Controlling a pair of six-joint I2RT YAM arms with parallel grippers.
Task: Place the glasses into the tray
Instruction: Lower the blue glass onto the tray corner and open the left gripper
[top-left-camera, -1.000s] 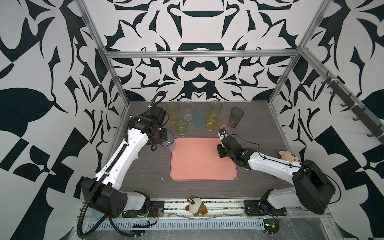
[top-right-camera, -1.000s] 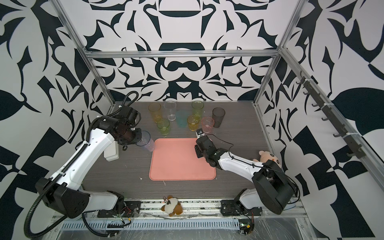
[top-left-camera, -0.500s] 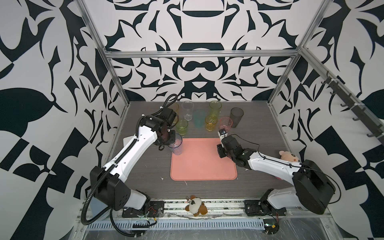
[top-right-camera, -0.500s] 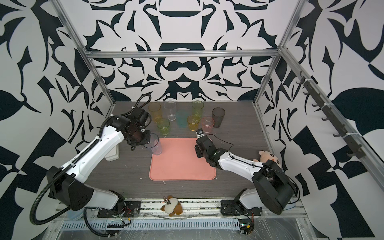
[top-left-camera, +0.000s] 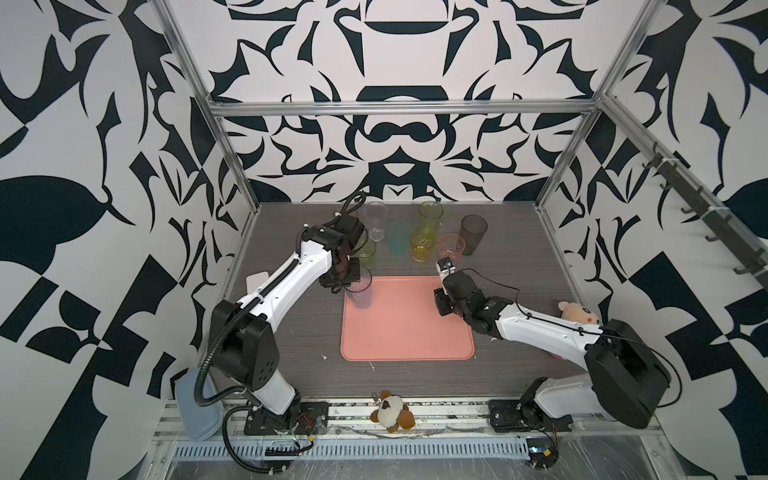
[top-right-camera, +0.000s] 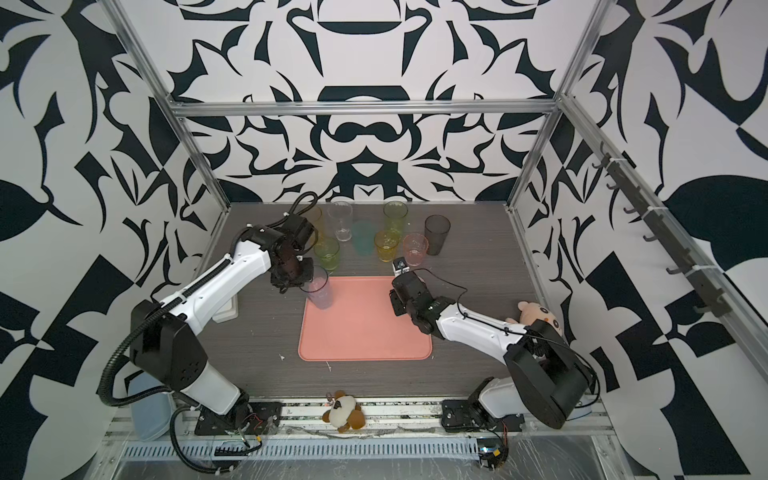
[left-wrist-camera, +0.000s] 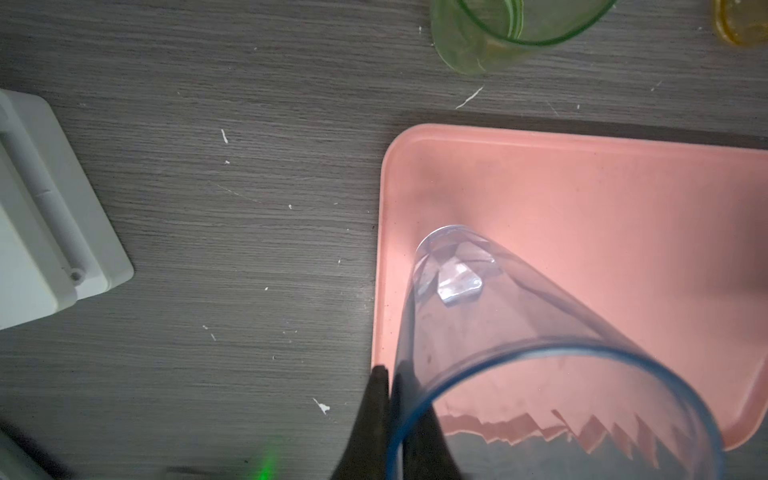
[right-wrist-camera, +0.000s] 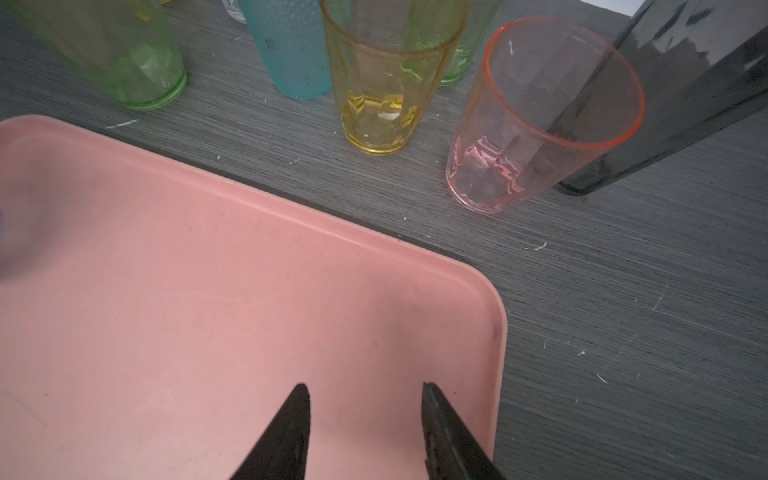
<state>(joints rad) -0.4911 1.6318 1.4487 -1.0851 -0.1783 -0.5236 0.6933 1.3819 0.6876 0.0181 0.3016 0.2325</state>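
Since a second ago the left gripper has carried the blue tumbler from the worktop to the far-left corner of the tray, clenched on its rim. The right gripper hovers parted and empty over the far-right corner; other glasses stand behind.

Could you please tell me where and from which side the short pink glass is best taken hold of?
The pink glass stands upright, mouth open, with the smoky grey glass close behind; probably pinch its rim on the tray side, right pincer coming from above, one finger inside.
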